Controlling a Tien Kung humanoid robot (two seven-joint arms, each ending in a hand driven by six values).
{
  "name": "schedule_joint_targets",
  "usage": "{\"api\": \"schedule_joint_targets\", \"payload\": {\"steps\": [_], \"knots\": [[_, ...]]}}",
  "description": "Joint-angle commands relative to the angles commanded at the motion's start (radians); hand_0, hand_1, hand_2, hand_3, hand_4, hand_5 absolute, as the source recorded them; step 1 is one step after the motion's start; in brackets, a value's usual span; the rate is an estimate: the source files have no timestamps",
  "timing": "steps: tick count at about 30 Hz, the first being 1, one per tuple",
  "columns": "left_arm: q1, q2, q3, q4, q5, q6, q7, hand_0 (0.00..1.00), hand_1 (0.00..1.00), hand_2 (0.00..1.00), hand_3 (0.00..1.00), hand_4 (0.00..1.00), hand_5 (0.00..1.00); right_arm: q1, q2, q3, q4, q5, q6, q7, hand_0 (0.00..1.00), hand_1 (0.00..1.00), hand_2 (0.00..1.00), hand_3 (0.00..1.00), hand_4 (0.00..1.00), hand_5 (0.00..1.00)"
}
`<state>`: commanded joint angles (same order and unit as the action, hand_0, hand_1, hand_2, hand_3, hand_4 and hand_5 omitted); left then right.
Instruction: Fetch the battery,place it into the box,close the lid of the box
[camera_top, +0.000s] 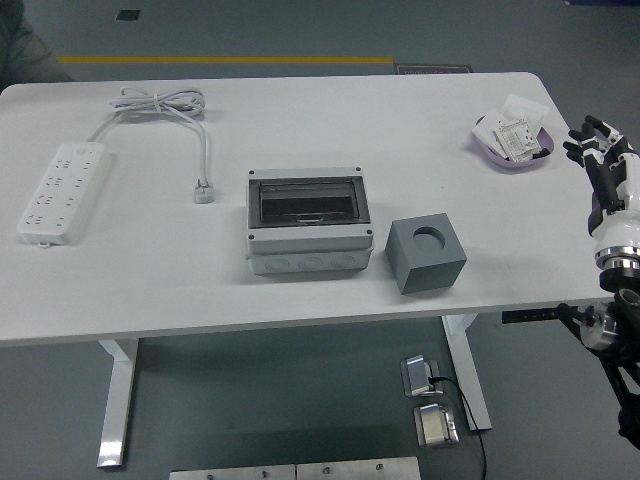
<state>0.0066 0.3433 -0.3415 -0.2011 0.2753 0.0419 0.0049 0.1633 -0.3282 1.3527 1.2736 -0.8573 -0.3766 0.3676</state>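
Right hand (603, 160) at the right edge of frame, off the table's side, fingers spread, holding nothing. Just left of it, upper right: purple tray (489, 148) with white packets. Gray block (426, 255) with a round hole sits right of centre, empty. Gray box (309, 221) at centre, dark lid down. Can't make out the battery. Power strip (60, 190) far left, its plug (205, 192) left of the box.

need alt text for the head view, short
A grey plastic junction box with its dark transparent lid closed sits mid-table beside a grey cube with a round hole. The robot's white right hand hangs open off the white table's right edge. A white power strip lies far left.
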Motion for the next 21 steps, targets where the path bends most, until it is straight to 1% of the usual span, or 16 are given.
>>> {"api": "schedule_joint_targets", "payload": {"steps": [1, 9, 21], "knots": [[0.001, 0.0, 0.001, 0.0, -0.001, 0.0, 0.0, 0.609, 0.692, 0.622, 0.644, 0.699, 0.134, -0.001, 0.0, 0.0, 0.0, 0.001, 0.0, 0.0, 0.729, 0.625, 0.627, 0.699, 0.715, 0.541], [0.004, -0.003, 0.008, 0.002, -0.008, 0.001, -0.001, 0.609, 0.692, 0.622, 0.644, 0.699, 0.133, -0.008, 0.001, 0.009, 0.007, -0.003, -0.002, 0.002, 0.722, 0.625, 0.627, 0.696, 0.717, 0.545], [0.006, -0.002, -0.004, 0.001, 0.001, 0.0, -0.003, 0.61, 0.692, 0.622, 0.644, 0.698, 0.134, -0.011, -0.004, 0.027, 0.016, -0.024, -0.005, 0.006, 0.729, 0.629, 0.629, 0.704, 0.719, 0.552]]}}
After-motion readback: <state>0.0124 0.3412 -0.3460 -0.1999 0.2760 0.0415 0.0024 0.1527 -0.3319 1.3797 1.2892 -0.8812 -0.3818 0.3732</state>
